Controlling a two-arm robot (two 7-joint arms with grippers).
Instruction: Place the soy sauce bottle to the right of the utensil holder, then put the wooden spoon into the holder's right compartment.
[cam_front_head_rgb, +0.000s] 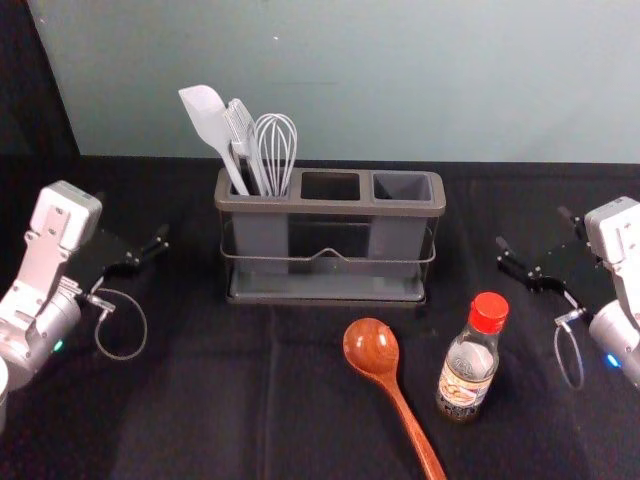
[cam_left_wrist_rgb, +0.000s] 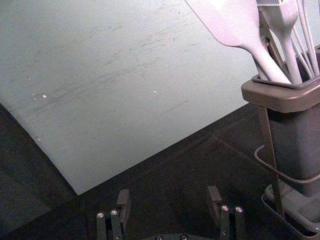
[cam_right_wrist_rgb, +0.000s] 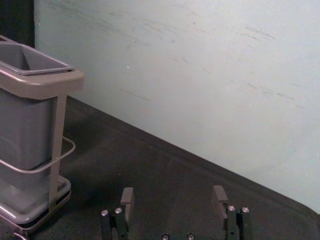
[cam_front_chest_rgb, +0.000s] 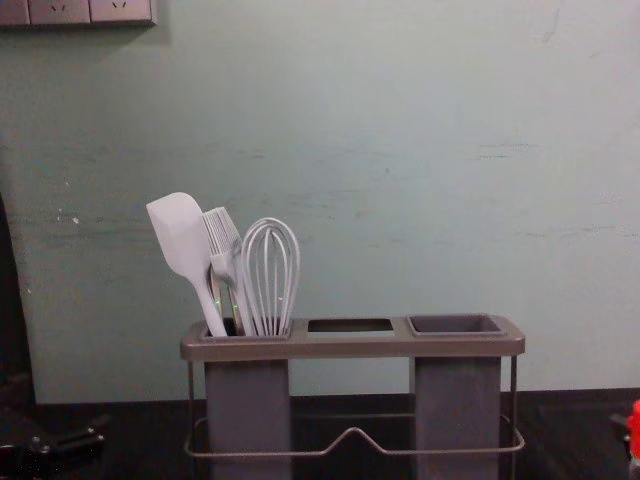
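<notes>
- The wooden spoon (cam_front_head_rgb: 371, 346) lies nearest, between the left gripper (cam_front_head_rgb: 133, 219) and right gripper (cam_front_head_rgb: 532, 228) and closer to the robot than both; its handle slants toward the robot and the right.
- Just right of the spoon, with a strip of bare desk (cam_front_head_rgb: 200, 420) between, the soy sauce bottle (cam_front_head_rgb: 467, 375) stands upright under its red cap (cam_front_head_rgb: 489, 312), nearer the robot than the right gripper and to its left.
- Right gripper: to its left, bare desk runs up to the utensil holder's (cam_front_head_rgb: 330, 207) right end, leaving room there. Its fingers (cam_right_wrist_rgb: 128, 197) are spread well apart, with free space between them, touching none of the things.
- Left gripper: bare desk lies between it and the holder's left end. Its fingers (cam_left_wrist_rgb: 123, 199) are likewise wide apart, with free space between, clear of everything.
- The holder stands between the grippers. Its right compartment (cam_front_head_rgb: 402, 187), on the right gripper's side, has a clear mouth; the left compartment (cam_front_chest_rgb: 247, 400), toward the left gripper, carries a spatula (cam_front_head_rgb: 206, 115), a brush (cam_front_head_rgb: 240, 125) and a whisk (cam_front_head_rgb: 275, 145).
- Beyond both grippers, the desk's far edge runs along the pale wall (cam_front_head_rgb: 400, 80).
</notes>
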